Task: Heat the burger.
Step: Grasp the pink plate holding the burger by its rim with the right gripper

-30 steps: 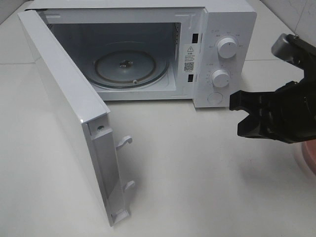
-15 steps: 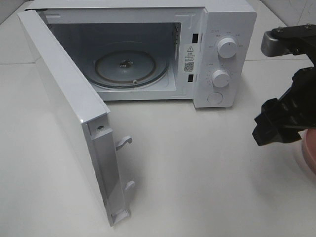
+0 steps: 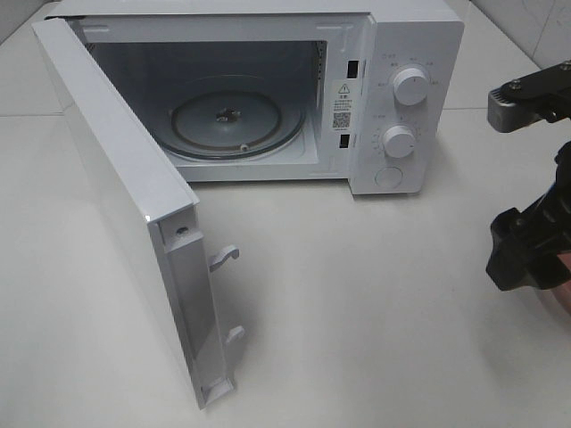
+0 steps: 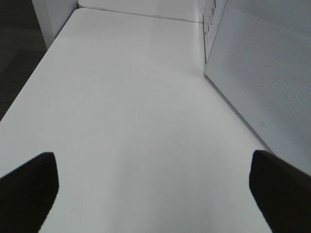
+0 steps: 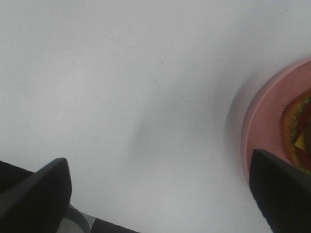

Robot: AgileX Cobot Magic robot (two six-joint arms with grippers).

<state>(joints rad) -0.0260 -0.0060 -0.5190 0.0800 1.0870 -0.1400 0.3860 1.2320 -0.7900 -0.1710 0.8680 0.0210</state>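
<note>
The burger (image 5: pixel 294 130) shows only as a sliver of orange, yellow and green layers on a pink plate (image 5: pixel 262 121) at the edge of the right wrist view. My right gripper (image 5: pixel 158 194) hangs open over bare table just beside the plate, one finger (image 5: pixel 279 187) overlapping the plate's rim in the picture. In the high view that gripper (image 3: pixel 525 257) is at the far right edge, with a hint of pink (image 3: pixel 564 266) behind it. My left gripper (image 4: pixel 155 194) is open and empty above the table beside the microwave door (image 4: pixel 262 73).
The white microwave (image 3: pixel 401 53) stands at the back with its door (image 3: pixel 125 205) swung wide toward the front left. Its glass turntable (image 3: pixel 234 120) carries nothing. Two knobs (image 3: pixel 409 86) and a button sit on its right panel.
My right arm has drawn back to the right and down toward the plate, away from the microwave's front. Its jaws have stayed wide open.
</note>
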